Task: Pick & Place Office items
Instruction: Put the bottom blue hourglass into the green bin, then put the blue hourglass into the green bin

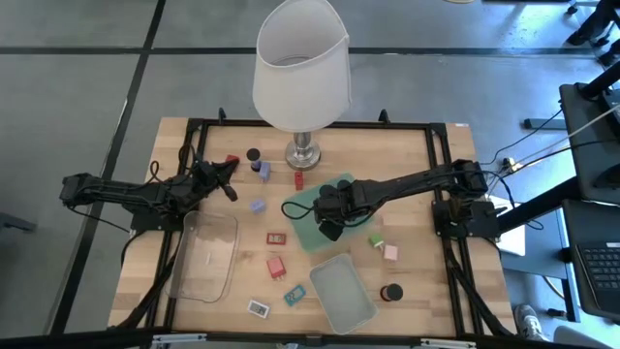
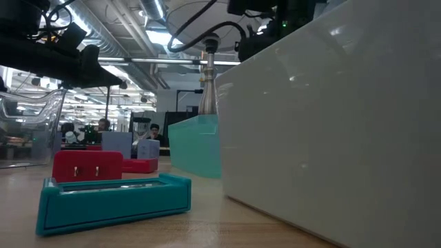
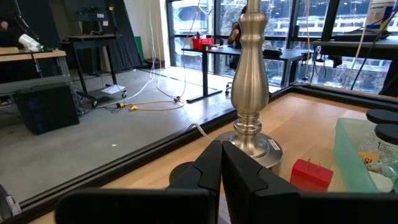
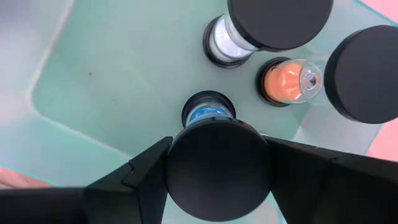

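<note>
My right gripper [image 1: 329,221] hangs over the slanted mint tray [image 1: 308,231] at the table's middle, part open around a black-capped cylinder [image 4: 217,168] with a blue body. On the tray floor [image 4: 112,74] below are two more black-capped cylinders [image 4: 277,22] [image 4: 364,74], one with orange contents. My left gripper [image 1: 229,182] is shut near the far left, close to a dark cylinder [image 1: 253,154], a red block [image 1: 232,160] and a blue item [image 1: 263,171]. Loose pieces lie on the wood: a lavender block [image 1: 257,206], red rectangles [image 1: 276,237] [image 1: 276,267], a teal rectangle [image 1: 295,296], a white rectangle [image 1: 258,307]. My right gripper pinches the cylinder by its black cap [image 4: 217,186], one finger [image 4: 149,171] on each side, coming from above and pointing down. The cylinder stands upright below the fingers, blue body [image 4: 208,112] toward the tray floor. Whether its lower end rests on the tray, I cannot tell.
The lamp [image 1: 300,68] stands at the far middle, with its metal base [image 1: 303,153] beside my left gripper. A clear bin [image 1: 203,254] sits near left and a second mint tray [image 1: 341,293] near middle. Green [image 1: 374,240] and pink [image 1: 390,252] blocks and a black cylinder [image 1: 391,292] lie right of the trays.
</note>
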Controlling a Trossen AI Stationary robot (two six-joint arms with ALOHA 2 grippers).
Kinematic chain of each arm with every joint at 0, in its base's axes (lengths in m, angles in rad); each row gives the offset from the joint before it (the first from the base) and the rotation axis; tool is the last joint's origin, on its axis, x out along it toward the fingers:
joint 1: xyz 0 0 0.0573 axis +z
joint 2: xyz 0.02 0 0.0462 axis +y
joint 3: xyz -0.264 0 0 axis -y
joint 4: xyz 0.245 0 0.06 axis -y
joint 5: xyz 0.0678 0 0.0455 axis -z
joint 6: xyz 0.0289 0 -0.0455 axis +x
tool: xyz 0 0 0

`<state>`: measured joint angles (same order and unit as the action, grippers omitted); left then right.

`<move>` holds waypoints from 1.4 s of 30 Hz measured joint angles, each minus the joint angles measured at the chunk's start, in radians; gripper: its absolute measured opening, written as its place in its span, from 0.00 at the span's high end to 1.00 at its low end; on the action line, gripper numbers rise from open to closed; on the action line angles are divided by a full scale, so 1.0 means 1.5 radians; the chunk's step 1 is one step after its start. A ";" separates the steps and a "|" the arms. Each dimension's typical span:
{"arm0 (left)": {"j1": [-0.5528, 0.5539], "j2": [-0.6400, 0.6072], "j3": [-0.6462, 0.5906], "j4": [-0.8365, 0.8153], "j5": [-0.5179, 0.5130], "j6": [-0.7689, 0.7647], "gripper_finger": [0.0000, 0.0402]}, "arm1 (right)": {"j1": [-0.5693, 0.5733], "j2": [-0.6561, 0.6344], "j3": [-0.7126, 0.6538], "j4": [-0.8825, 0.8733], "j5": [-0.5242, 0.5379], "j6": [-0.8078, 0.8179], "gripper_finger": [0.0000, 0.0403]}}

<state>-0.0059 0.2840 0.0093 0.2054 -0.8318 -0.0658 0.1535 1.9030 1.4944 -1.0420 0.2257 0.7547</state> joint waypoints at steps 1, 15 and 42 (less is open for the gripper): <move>0.000 0.000 0.000 0.000 0.000 0.000 0.98 | 0.000 0.000 0.000 0.000 -0.001 0.001 0.44; 0.000 0.000 0.000 0.000 0.000 0.000 0.98 | -0.012 -0.007 0.004 -0.009 -0.002 0.010 0.24; 0.000 0.000 0.000 0.000 0.000 0.000 0.98 | 0.084 -0.034 0.447 -0.353 0.263 -0.200 0.28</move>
<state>-0.0059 0.2837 0.0093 0.2054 -0.8318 -0.0658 0.2794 1.8514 2.1654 -1.5711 0.6209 0.4544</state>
